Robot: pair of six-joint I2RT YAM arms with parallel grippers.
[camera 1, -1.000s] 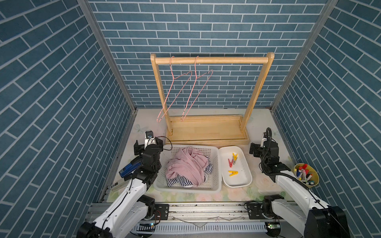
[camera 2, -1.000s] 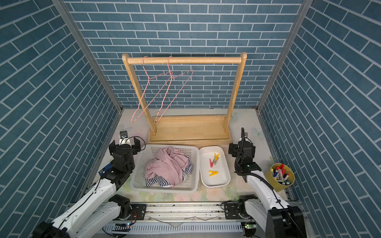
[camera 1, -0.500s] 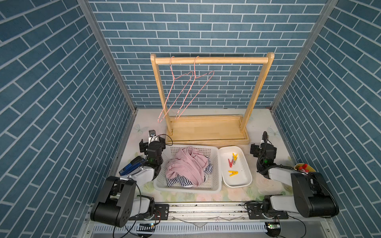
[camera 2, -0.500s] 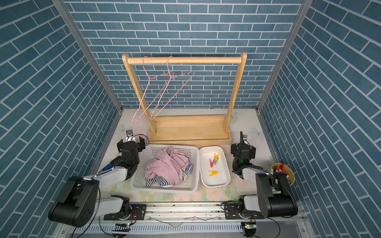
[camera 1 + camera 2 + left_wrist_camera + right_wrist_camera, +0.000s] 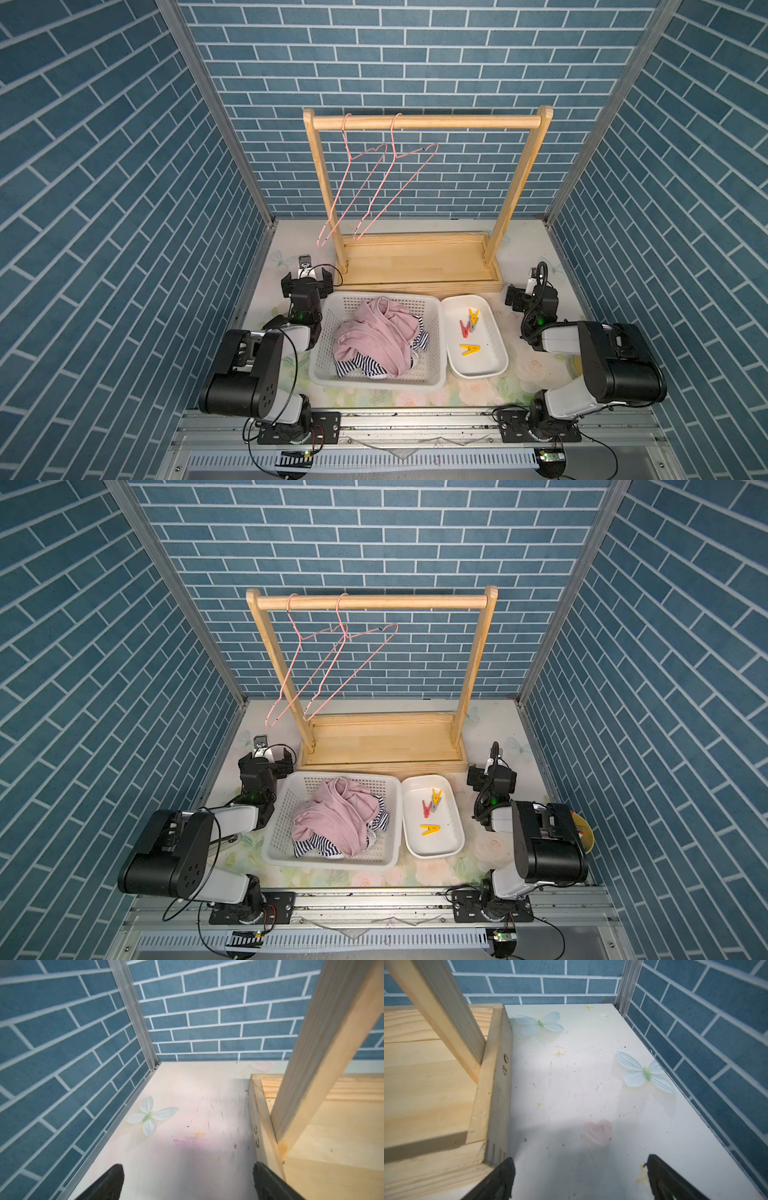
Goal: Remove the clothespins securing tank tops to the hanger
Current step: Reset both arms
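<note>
Left wrist, your left gripper [image 5: 187, 1165] wide, bare table [image 5: 197, 1095] ahead, rack base [image 5: 260, 1109] beside, right gripper [image 5: 580, 1158] likewise, striped top [image 5: 357, 368] mostly under pink top [image 5: 374, 332]

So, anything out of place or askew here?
Nothing spilled or damaged. The two pink hangers hang bare and tilted on the rail; the tank tops lie crumpled in the basket, the clothespins in the tray.
</note>
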